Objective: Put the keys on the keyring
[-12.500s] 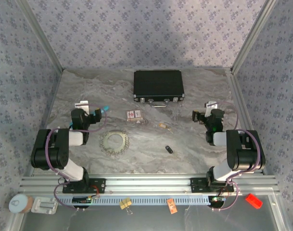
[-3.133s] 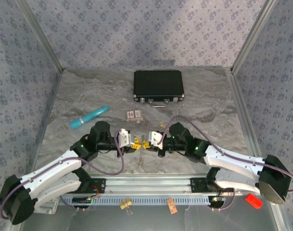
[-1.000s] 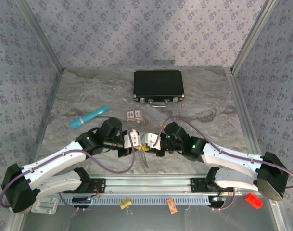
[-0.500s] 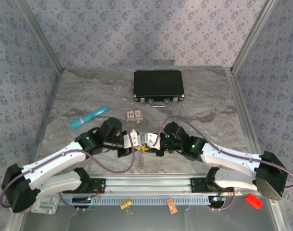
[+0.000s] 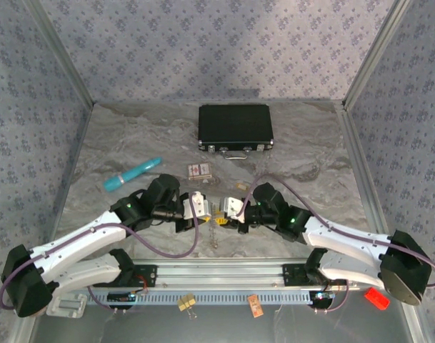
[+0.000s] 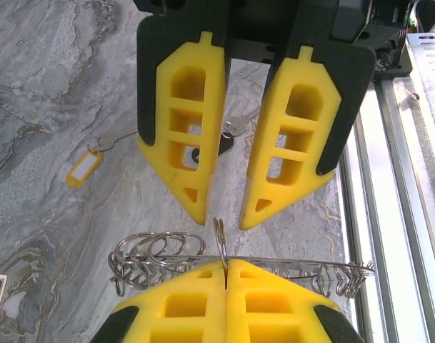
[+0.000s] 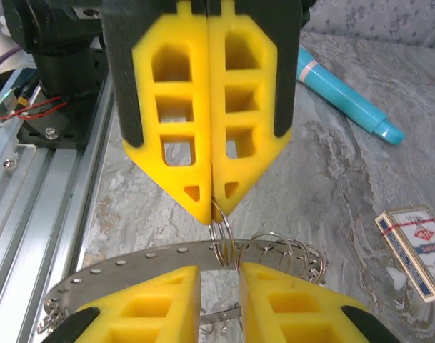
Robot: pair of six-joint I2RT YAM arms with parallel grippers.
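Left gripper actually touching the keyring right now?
Touching. Left wrist view: the left gripper is shut, and the keyring stands up out of the seam between its fingertips, clamped there.

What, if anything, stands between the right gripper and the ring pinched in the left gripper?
Nothing visible. The ring sticks out of the shut left gripper; the right gripper, jaws apart, faces it across a gap. A metal band of rings crosses at the ring and may crowd it.
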